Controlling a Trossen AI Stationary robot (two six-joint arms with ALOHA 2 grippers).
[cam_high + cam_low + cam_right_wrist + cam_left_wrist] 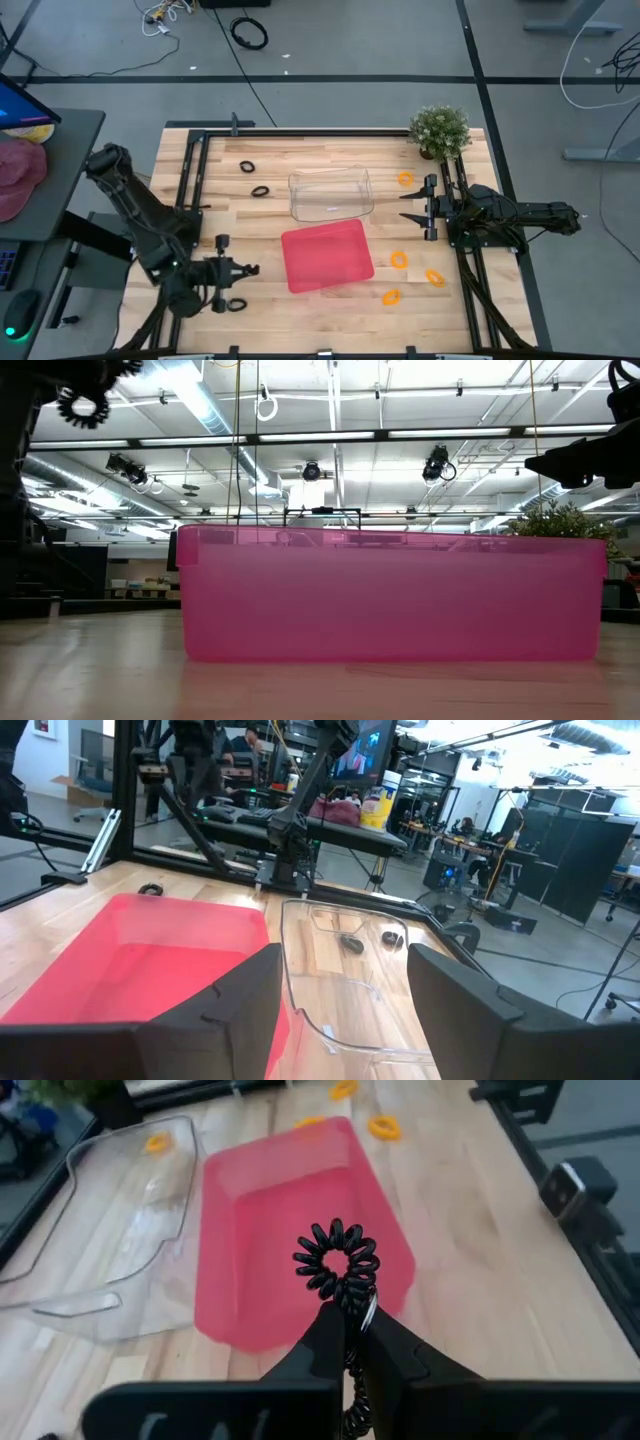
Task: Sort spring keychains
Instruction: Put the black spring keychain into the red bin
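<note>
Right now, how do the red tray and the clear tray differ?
The red tray is translucent pink-red; the clear tray is see-through, with the wood showing through it. The red tray lies nearer the left gripper, which is shut on a black keychain; the clear tray lies beside the open right gripper. In the high view the clear tray sits farther up the table. Both are rectangular, open-topped and hold no keychains.

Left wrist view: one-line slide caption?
Left gripper shut on a black coiled spring keychain, held beside the translucent red plastic tray.
</note>
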